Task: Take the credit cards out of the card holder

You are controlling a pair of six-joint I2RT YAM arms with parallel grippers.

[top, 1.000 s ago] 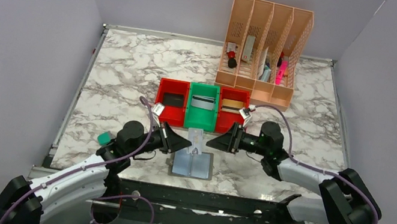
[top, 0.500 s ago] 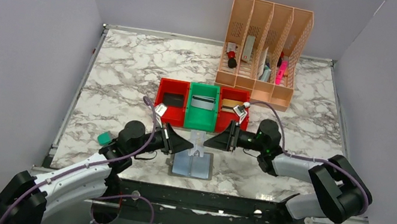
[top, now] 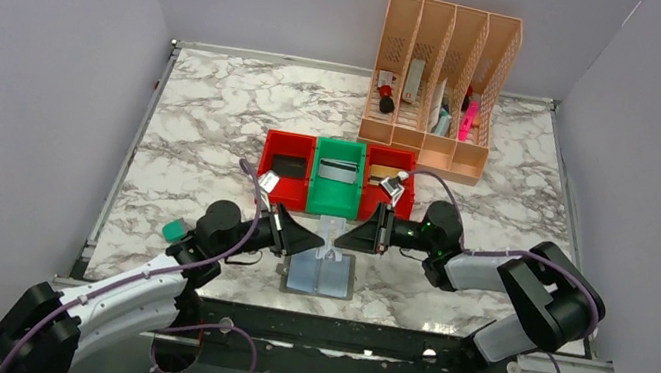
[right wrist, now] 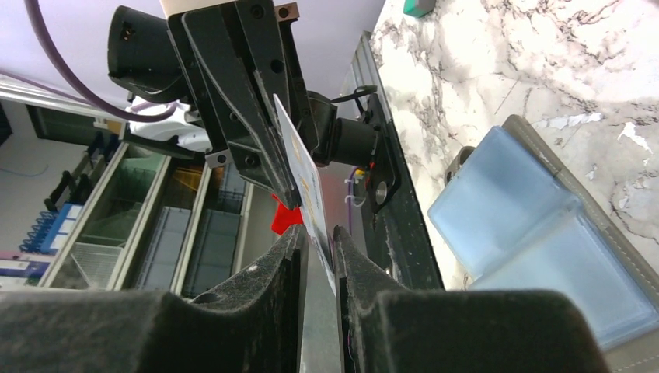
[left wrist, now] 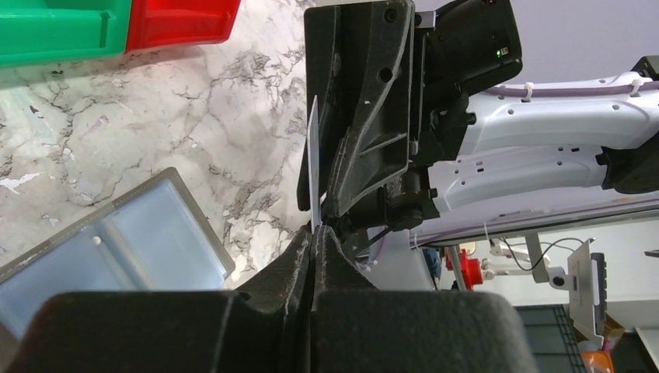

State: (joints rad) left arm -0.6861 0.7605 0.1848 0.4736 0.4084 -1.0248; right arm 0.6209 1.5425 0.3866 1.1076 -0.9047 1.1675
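1. One credit card (right wrist: 301,171), likely stiff, light and slick, stands on edge above the card holder (top: 320,274).
2. Left gripper (left wrist: 313,231) jaws are closed, pinching one edge.
3. Right gripper (right wrist: 319,233) jaws straddle the opposite edge; cannot tell if clamped. Best hold: the flat faces.

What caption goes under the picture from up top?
Left gripper holds a pale card inside the right gripper, by the open card holder.

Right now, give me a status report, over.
Left gripper shut on a card above the open card holder. Right gripper straddles same card, grip unclear. Nothing in the way.
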